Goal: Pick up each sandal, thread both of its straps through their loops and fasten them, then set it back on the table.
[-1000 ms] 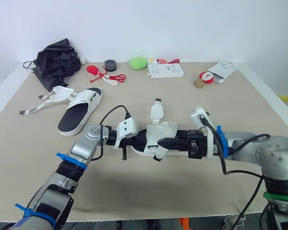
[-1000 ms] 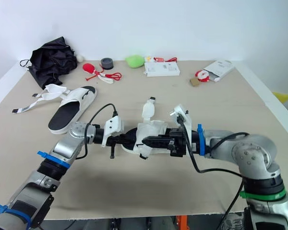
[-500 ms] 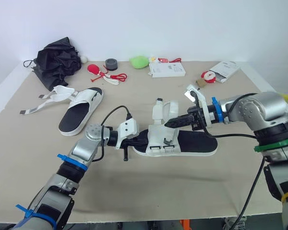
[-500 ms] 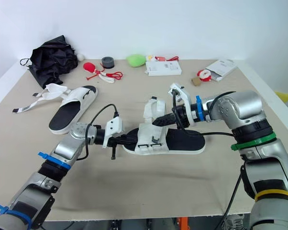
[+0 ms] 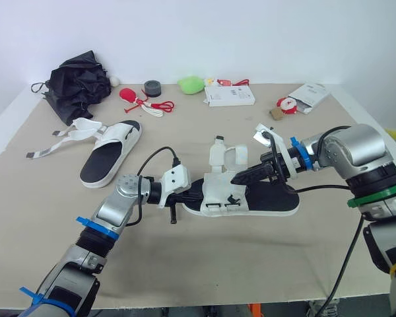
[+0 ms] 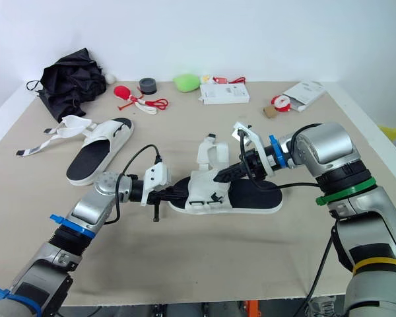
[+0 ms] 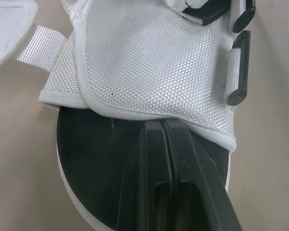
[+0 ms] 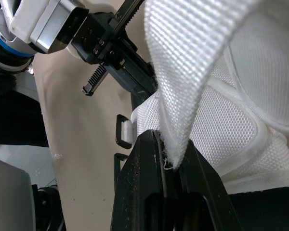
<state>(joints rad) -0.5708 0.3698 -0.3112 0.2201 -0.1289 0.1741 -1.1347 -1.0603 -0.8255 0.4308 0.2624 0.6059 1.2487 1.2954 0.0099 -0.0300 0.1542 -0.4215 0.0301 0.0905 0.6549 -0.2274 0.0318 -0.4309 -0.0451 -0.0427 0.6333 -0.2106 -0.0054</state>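
A sandal point(image 5: 264, 198) with a black footbed and a white mesh upper point(image 7: 149, 62) lies flat mid-table. My left gripper point(image 5: 197, 193) is at its toe end, fingers point(image 7: 151, 159) shut together on the sandal at the edge of the upper. From the right, my right gripper point(image 5: 237, 177) reaches over the upper and is shut on a white strap point(image 8: 192, 62), which arches up in a loop point(image 5: 228, 154). Black buckle loops point(image 7: 238, 67) sit along the upper's side. A second sandal point(image 5: 111, 153) lies at the left with loose straps point(image 5: 56, 142).
Along the back of the table point(image 5: 185, 264) are a black bundle point(image 5: 76, 82), red cord items point(image 5: 145, 102), a grey roll point(image 5: 152, 88), a green object point(image 5: 191, 84), a white box point(image 5: 228, 97) and a white packet point(image 5: 307, 97).
The sandal has stayed on the table. My right arm swung out to the right with the strap, then lowered slightly toward the upper.
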